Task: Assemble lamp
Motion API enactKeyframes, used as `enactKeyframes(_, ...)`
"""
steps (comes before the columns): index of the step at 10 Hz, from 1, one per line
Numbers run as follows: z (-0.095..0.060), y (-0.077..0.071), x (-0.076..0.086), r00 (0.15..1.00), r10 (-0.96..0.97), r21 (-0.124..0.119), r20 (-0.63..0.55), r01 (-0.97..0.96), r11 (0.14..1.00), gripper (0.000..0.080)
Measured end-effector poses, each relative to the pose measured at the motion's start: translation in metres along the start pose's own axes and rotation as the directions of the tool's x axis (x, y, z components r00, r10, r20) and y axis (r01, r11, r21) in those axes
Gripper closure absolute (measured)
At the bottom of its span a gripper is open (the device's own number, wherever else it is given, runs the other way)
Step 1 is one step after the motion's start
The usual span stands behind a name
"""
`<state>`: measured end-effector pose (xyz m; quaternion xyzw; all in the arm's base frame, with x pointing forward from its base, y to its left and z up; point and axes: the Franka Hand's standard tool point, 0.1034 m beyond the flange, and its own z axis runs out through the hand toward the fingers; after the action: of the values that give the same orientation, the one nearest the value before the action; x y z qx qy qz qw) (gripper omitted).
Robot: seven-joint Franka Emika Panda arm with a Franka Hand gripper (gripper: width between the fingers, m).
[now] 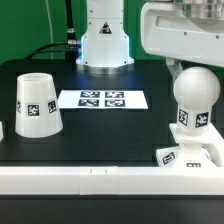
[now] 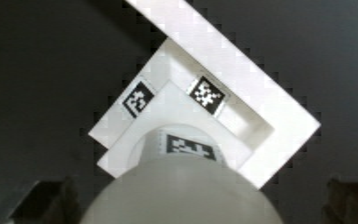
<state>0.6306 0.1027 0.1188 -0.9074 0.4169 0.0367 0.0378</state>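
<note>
Square tags mark the shade (image 1: 36,103), bulb (image 1: 193,98), base (image 1: 203,154) and marker board (image 1: 102,100).

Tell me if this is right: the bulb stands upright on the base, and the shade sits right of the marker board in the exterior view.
One thing is wrong: the exterior view shows the shade left of the marker board, not right. The bulb does stand upright on the base.

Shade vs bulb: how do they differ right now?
Shade is a wide tapered cup; bulb is round-headed on a narrow neck. Shade stands alone on the table; bulb sits on the base. Both are white and tagged.
</note>
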Motion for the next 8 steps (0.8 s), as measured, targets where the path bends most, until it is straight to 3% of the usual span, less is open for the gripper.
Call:
enactKeyframes(4,0.001,0.000,0.000,0.957,-0.292,0.000,0.000,0.292,0.957,0.0101)
enactKeyframes(5,0.001,0.003,0.002,0.914,-0.407,-0.018,-0.003,0.407,0.913,0.0101)
enactKeyframes(7,0.001,0.010,0.010,0.765,-0.644,-0.078,-0.008,0.642,0.763,0.0101)
enactKeyframes(8,0.001,0.011,0.013,0.696,-0.718,-0.086,-0.010,0.715,0.694,0.0101)
